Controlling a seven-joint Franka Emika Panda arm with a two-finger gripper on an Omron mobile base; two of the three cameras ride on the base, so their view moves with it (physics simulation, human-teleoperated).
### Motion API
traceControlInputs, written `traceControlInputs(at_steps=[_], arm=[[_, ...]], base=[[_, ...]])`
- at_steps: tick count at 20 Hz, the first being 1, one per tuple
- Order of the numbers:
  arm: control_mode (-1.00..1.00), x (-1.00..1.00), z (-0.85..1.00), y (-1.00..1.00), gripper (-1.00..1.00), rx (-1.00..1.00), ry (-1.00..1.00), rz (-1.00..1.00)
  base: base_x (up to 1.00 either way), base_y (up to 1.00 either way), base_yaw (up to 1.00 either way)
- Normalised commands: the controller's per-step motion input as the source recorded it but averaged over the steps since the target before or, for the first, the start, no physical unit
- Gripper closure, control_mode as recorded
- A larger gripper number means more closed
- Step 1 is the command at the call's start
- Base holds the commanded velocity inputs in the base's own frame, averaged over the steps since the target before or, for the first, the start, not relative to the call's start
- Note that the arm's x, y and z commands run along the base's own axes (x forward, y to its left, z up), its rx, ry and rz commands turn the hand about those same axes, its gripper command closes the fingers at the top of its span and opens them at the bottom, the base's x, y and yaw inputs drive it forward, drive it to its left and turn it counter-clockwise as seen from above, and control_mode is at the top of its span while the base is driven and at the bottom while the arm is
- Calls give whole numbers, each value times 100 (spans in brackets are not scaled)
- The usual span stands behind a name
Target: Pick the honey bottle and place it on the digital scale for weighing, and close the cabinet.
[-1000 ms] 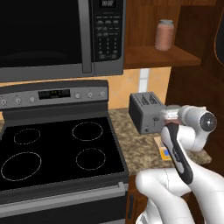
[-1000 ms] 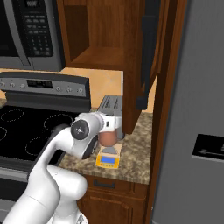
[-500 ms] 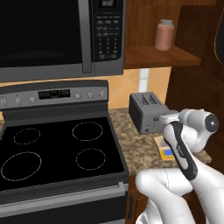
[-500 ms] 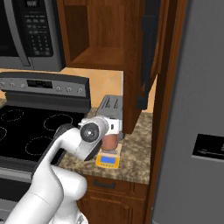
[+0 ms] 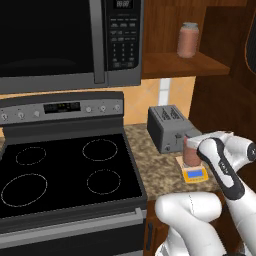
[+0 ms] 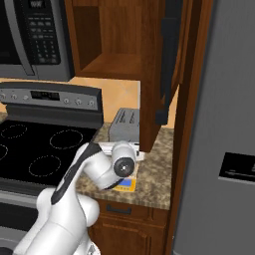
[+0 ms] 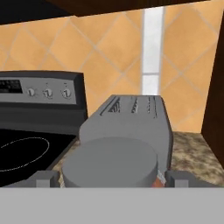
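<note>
The honey bottle [image 5: 190,160], a reddish-brown jar with a dark grey cap [image 7: 109,161], stands upright on the yellow digital scale [image 5: 195,174] [image 6: 125,185], just in front of the toaster. My gripper [image 5: 190,148] [image 7: 112,178] is at cap height with a finger on each side of the cap. It is open, with a small gap between each fingertip [image 7: 43,177] and the cap. The cabinet [image 5: 186,63] [image 6: 118,47] hangs above the counter, and its dark door [image 6: 167,60] [image 5: 227,75] is swung wide open.
A grey toaster [image 5: 167,128] [image 7: 131,120] sits close behind the bottle. A paler pink jar [image 5: 188,40] stands on the cabinet shelf. The black stove [image 5: 65,175] lies to the left under the microwave [image 5: 65,40]. A grey fridge [image 6: 224,124] closes off the right.
My wrist has dropped a little and swung, and in the right base view it now covers the bottle. The bottle has come down onto the scale, which stays put. The jaws are wider than before.
</note>
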Motion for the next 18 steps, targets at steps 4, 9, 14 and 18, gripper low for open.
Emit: traceControlInputs(at_steps=[4,9,14,18], arm=[[-100,7,-14,-1,100,0,-6,1],[-100,3,-22,-7,100,0,-1,1],[-100,9,-34,-9,100,0,0,4],[-100,2,-53,0,100,0,0,1]], base=[[0,0,0],[0,0,0],[0,0,0],[0,0,0]])
